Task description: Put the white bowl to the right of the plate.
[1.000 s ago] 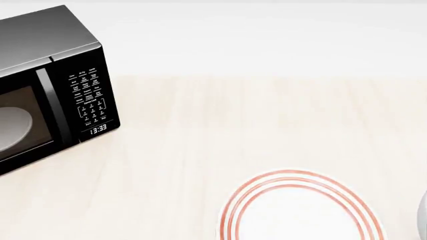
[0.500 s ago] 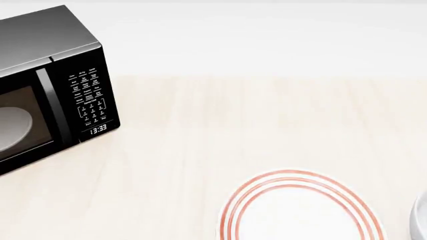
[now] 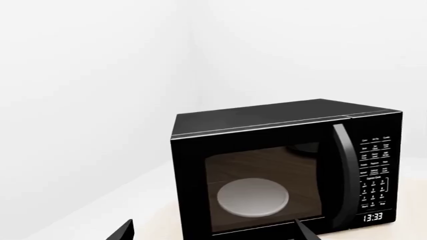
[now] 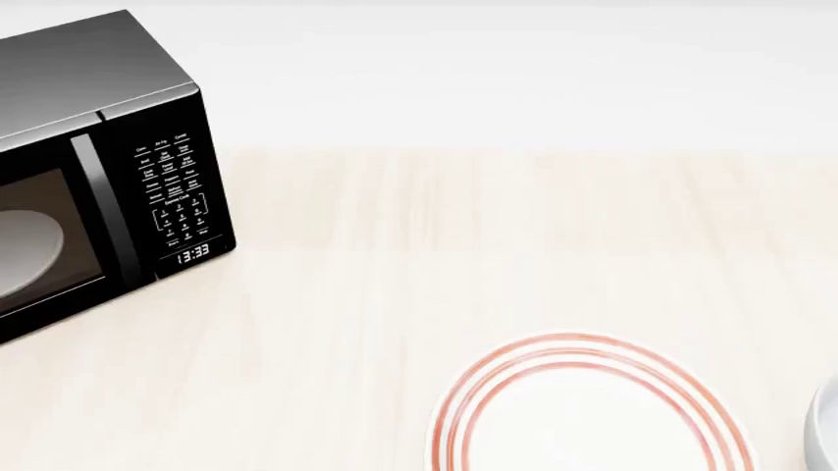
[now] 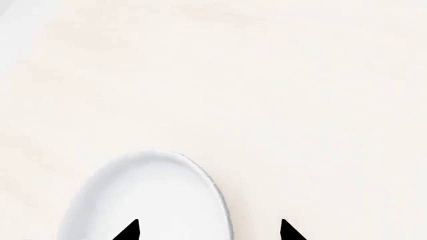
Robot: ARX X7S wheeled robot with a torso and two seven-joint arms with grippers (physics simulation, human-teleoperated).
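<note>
The plate (image 4: pixel 590 417), white with red-orange rings, lies at the near edge of the wooden table (image 4: pixel 497 245), cut off by the frame. A sliver of the white bowl (image 4: pixel 825 432) shows just right of the plate at the frame's edge. In the right wrist view the white bowl (image 5: pixel 147 200) fills the lower part. My right gripper (image 5: pixel 208 231) is open and straddles the bowl's rim, one fingertip (image 5: pixel 130 231) over the inside and the other outside, apart from the rim. My left gripper (image 3: pixel 213 232) is open and empty, facing the microwave. Neither gripper shows in the head view.
A black microwave (image 4: pixel 92 167) stands at the table's far left, door shut, with a grey glass disc inside; it also shows in the left wrist view (image 3: pixel 280 165). A white wall runs behind the table.
The bowl's edge has come a little further into the head view from the right, towards the plate. The plate and microwave have not moved.
</note>
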